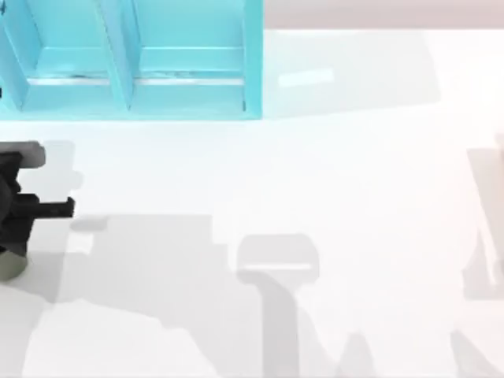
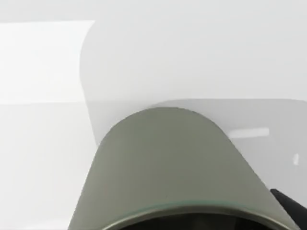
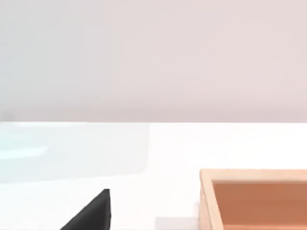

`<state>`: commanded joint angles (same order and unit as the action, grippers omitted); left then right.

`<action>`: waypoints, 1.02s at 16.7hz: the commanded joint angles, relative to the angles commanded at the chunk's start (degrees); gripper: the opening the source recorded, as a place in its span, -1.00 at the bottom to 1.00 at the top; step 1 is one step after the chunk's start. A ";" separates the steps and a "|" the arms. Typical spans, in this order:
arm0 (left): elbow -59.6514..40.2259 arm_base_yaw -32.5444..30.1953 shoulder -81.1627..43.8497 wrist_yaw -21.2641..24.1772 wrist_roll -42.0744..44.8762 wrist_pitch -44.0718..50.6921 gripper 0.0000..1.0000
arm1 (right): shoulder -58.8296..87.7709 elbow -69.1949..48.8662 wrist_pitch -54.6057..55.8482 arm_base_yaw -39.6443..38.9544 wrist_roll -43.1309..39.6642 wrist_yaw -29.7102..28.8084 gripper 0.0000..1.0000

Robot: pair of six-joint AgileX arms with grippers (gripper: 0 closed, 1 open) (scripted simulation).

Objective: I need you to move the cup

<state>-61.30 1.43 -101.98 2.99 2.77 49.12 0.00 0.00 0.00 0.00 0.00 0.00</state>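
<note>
The cup [image 2: 175, 163] sat right under the left wrist camera, its olive-grey wall swelling toward the lens and a sliver of the dark inside showing at the rim. A black tip beside that rim looked like one of the gripper's own fingers, set close against the cup's side. From above, the left gripper [image 1: 20, 209] hung at the far left edge of the white table [image 1: 331, 181], its dark body over the cup, of which a small olive-grey curve [image 1: 11, 266] peeped out beneath it. The arm probably reached in from the side so the fingers could straddle the narrow wall. I took it that the fingers were clamped on the cup, though the contact itself was mostly hidden from me, so that is a judgement rather than a sure sighting.

Farther back on the left stood a turquoise shelf unit [image 1: 130, 59], its open compartments facing the table; it may be where the cup was bound.

The right gripper [image 3: 91, 213] was off to the right side, parked near a wooden box [image 3: 254, 196]. Whether its fingers were apart or together I could not tell.
</note>
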 joint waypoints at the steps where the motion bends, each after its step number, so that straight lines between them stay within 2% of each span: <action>1: 0.00 0.00 0.00 0.00 0.00 0.00 -1.00 | 0.00 0.00 0.00 0.00 0.00 0.00 1.00; 3: 0.00 0.00 0.00 0.00 0.00 0.00 -1.00 | 0.00 0.00 0.00 0.00 0.00 0.00 1.00; 16: 0.00 0.00 0.00 0.00 0.00 0.00 0.96 | 0.00 0.00 0.00 0.00 0.00 0.00 1.00; 17: 0.00 0.00 0.00 0.00 0.00 0.00 1.00 | 0.00 0.00 0.00 0.00 0.00 0.00 1.00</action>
<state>-61.30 1.43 -101.98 2.99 2.77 49.12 0.00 0.00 0.00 0.00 0.00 0.00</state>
